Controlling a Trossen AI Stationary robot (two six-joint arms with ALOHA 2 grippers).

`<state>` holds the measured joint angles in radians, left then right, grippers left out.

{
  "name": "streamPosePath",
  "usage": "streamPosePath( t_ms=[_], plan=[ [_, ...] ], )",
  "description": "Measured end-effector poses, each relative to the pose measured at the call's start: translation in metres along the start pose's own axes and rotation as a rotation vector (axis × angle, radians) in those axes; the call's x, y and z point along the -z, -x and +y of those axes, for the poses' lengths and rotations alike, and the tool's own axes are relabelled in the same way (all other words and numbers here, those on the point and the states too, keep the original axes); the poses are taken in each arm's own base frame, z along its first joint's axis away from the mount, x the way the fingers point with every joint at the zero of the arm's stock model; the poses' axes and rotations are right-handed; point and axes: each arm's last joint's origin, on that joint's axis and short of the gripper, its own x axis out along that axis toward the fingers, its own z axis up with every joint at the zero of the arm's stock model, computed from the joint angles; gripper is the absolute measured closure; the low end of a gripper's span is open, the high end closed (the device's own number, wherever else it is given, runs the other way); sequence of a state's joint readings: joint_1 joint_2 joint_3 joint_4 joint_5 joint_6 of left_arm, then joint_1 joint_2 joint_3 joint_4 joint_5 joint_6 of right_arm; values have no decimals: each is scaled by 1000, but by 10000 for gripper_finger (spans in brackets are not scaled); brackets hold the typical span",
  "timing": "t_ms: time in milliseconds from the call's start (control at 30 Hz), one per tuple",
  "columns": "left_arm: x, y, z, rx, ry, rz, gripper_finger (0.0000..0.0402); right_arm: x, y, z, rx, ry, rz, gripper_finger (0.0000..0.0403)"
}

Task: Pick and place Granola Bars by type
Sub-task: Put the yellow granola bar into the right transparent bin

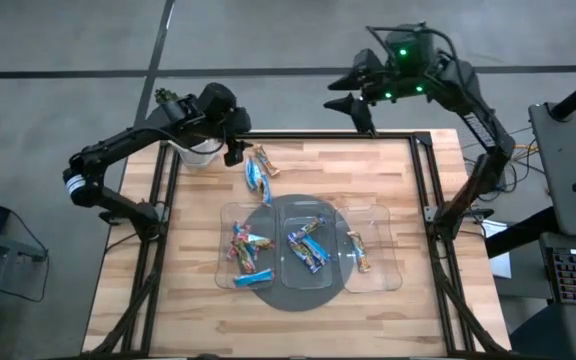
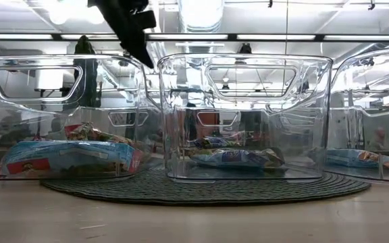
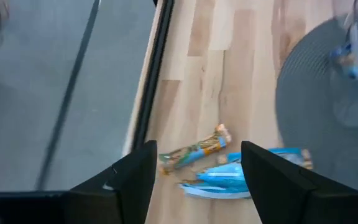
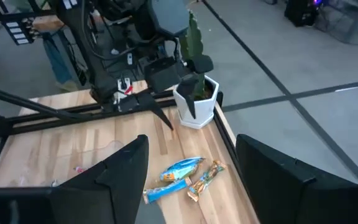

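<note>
Left claw [image 1: 236,150] spread and empty, poised for a fresh pick.
Three unsorted granola bars [image 1: 259,170] lie on tabletop [image 1: 368,160] just below it; next: descend, pinch one. Right claw [image 1: 353,95] spread, idle, well apart.

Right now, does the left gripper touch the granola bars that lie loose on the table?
Apart. In the left wrist view the open left gripper hangs above the loose granola bars; open air lies between its fingers and the bars.
</note>
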<state>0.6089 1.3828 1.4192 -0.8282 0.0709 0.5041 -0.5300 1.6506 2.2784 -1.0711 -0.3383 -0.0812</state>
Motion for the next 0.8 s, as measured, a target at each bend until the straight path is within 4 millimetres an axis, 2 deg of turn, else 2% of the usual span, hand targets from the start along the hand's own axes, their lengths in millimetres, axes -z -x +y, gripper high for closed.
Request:
streamPosePath(
  t_ms=[133,233,533,800],
  plan=[
    [-8,-7,6,-40,-99,26,186,4,14,5,2,-15,-9,174],
    [-14,-9,10,-64,-86,34,186,10,13,5,1,-46,9,176],
    [-32,8,20,-145,-72,-16,186,39,-16,-3,-11,8,140,178],
    [-36,42,24,-295,-9,24,186,60,-50,-13,-12,26,136,179]
  ],
)
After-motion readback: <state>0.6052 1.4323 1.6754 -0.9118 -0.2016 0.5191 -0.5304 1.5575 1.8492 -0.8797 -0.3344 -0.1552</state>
